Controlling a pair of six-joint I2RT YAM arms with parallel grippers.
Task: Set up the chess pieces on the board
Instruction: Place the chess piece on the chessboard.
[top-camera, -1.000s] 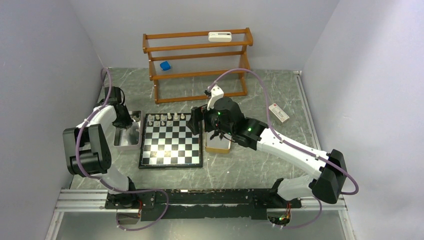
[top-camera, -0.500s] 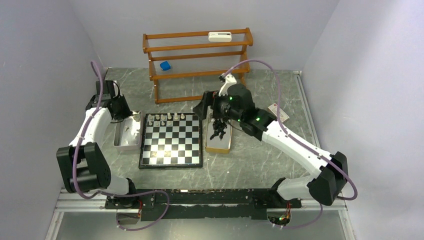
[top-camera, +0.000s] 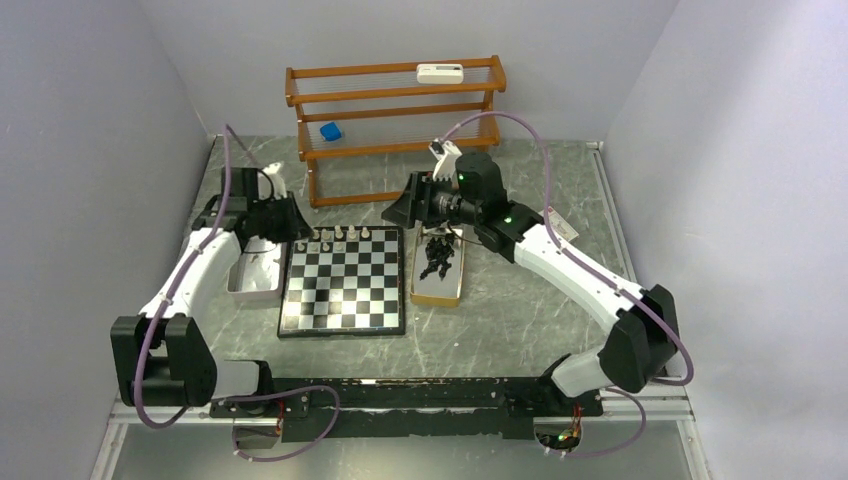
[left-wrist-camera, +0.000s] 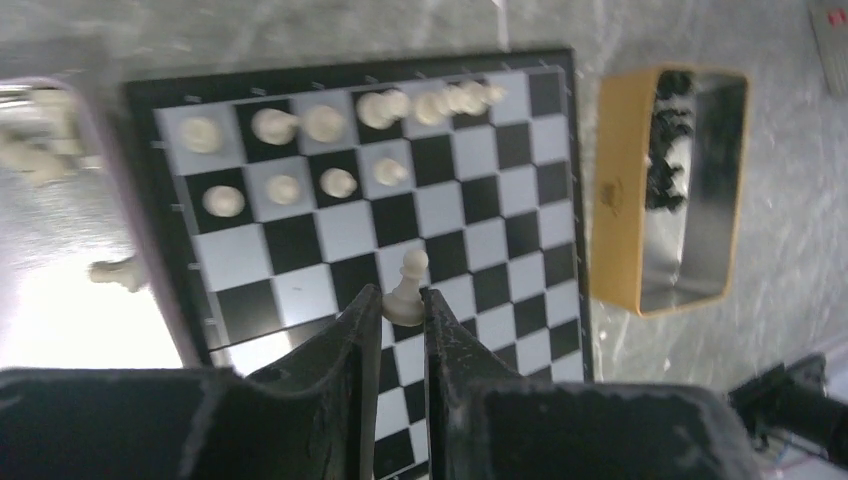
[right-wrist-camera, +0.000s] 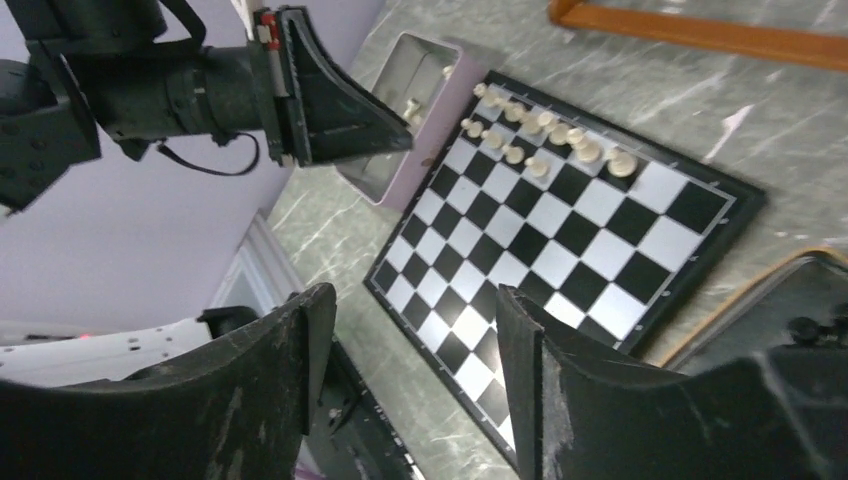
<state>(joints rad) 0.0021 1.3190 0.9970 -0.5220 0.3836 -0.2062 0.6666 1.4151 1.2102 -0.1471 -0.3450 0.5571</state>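
Note:
The board (top-camera: 343, 300) lies between my two arms. Cream chess pieces (top-camera: 338, 235) fill most of its far row, and a few stand in the row in front (left-wrist-camera: 330, 182). My left gripper (left-wrist-camera: 402, 300) is shut on a cream pawn (left-wrist-camera: 407, 290), held over the board (left-wrist-camera: 450, 210); from above it hangs at the board's far left corner (top-camera: 288, 226). My right gripper (right-wrist-camera: 415, 300) is open and empty, raised over the far end of the tan tray (top-camera: 437, 290) and pointing left across the board (right-wrist-camera: 560, 230). Black chess pieces (top-camera: 438, 258) lie heaped in that tray.
A silver tray (top-camera: 252, 275) with a few cream pieces sits left of the board. A wooden rack (top-camera: 395, 120) stands behind, holding a blue cube (top-camera: 330, 131) and a white device (top-camera: 440, 72). A small white box (top-camera: 557, 226) lies at the right.
My left arm swung from the silver tray to the board's far left corner. My right gripper lifted off the tan tray toward the rack, and its jaws narrowed somewhat.

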